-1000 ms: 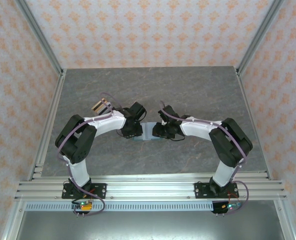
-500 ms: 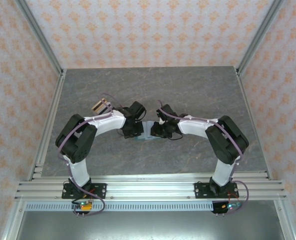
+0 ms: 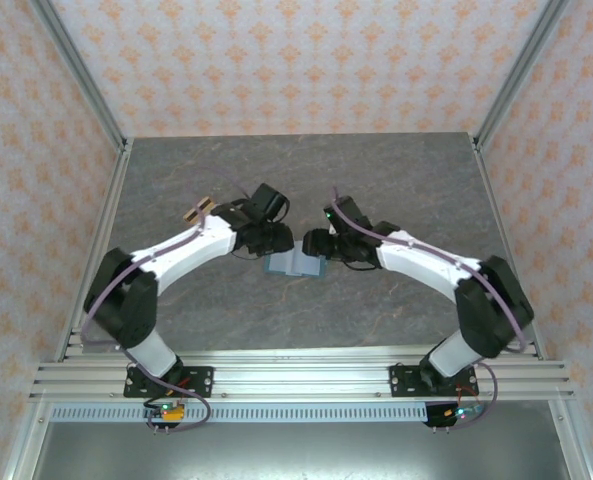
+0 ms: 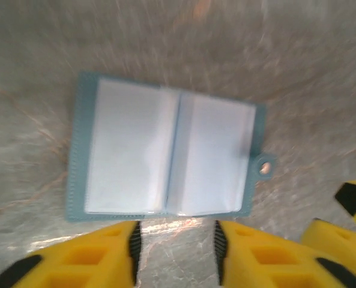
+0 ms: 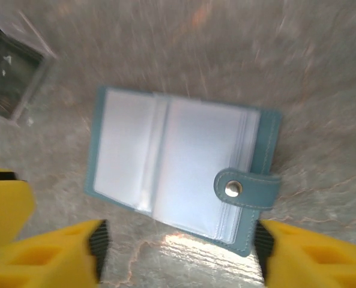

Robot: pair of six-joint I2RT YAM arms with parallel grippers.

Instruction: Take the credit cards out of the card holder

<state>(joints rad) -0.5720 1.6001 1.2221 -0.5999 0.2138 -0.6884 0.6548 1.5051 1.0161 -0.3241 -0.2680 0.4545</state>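
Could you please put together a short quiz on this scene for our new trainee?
1. True or false: the teal soft folding card holder lies spread open on the grey marbled table.
2. Pick one. The right gripper has its jaws: A) shut on the holder; B) open, gripping nothing; C) shut on a card.
3. Fill the gap: in the left wrist view, the holder's round closing tab sticks out from its ____ edge.

Key: 1 true; 2 B; 3 right.
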